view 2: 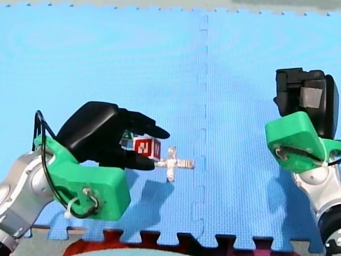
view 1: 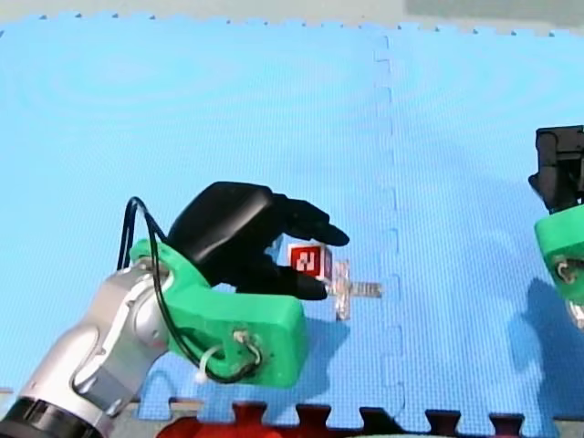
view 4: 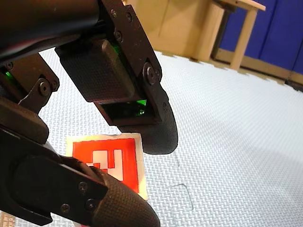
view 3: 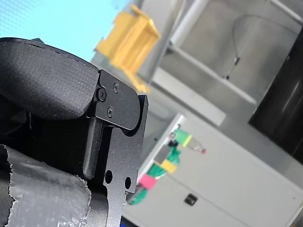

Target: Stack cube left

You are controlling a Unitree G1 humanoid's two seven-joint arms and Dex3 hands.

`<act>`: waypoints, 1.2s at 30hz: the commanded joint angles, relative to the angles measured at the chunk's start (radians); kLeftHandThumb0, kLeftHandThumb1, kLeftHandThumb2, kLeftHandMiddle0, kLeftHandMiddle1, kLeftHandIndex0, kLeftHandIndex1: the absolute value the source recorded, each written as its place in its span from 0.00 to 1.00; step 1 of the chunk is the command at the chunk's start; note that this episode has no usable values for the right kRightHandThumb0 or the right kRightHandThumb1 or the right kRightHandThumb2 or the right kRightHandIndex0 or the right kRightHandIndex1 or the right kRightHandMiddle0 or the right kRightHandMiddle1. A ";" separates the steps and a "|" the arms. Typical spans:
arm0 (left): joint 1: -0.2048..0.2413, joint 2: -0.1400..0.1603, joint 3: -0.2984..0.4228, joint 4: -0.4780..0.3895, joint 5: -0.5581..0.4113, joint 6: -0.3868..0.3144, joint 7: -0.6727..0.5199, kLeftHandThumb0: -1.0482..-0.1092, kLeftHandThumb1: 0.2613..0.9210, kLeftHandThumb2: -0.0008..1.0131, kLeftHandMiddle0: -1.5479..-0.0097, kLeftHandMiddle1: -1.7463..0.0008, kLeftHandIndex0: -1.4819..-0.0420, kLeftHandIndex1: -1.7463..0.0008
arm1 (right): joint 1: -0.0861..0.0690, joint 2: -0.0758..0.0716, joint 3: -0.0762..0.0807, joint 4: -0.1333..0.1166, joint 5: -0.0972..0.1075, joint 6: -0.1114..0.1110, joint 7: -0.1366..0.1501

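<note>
Head views look down, sharing blue mat [view 1: 274, 109]; wrist views close, one seemingly facing room [view 3: 227, 142]

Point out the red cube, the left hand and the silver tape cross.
red cube [view 1: 308, 260]: first head view, red patterned face.
left hand [view 1: 239, 239]: first head view, black palm, gripping cube.
silver tape cross [view 2: 172, 164]: second head view, its centre.

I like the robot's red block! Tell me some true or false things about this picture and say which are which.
1. The left hand holds a red cube. True.
2. The mat is green. False: the mat is blue.
3. A silver tape cross lies on the mat beside the cube. True.
4. The right hand grips the cube too. False: the right hand is off at the right side, well apart from the cube.
</note>
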 commanded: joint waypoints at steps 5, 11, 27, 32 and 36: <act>-0.065 -0.033 -0.030 0.091 0.020 0.011 0.012 0.60 0.79 0.00 0.40 0.00 0.12 0.99 | -0.004 0.004 0.003 0.003 -0.005 0.008 -0.018; -0.148 -0.065 -0.053 0.256 0.032 -0.027 0.061 0.61 0.79 0.00 0.40 0.00 0.12 0.99 | -0.008 0.007 0.001 0.005 -0.007 0.011 -0.024; -0.262 -0.085 -0.064 0.483 0.025 -0.141 0.158 0.61 0.80 0.00 0.41 0.00 0.12 1.00 | -0.022 0.021 0.004 0.009 -0.010 0.026 -0.041; -0.286 -0.089 -0.068 0.536 0.025 -0.167 0.172 0.61 0.80 0.00 0.42 0.00 0.13 1.00 | -0.024 0.026 0.003 0.009 -0.007 0.027 -0.039; -0.310 -0.104 -0.079 0.605 0.032 -0.186 0.199 0.61 0.81 0.00 0.41 0.03 0.13 1.00 | -0.025 0.031 0.004 0.010 -0.007 0.029 -0.040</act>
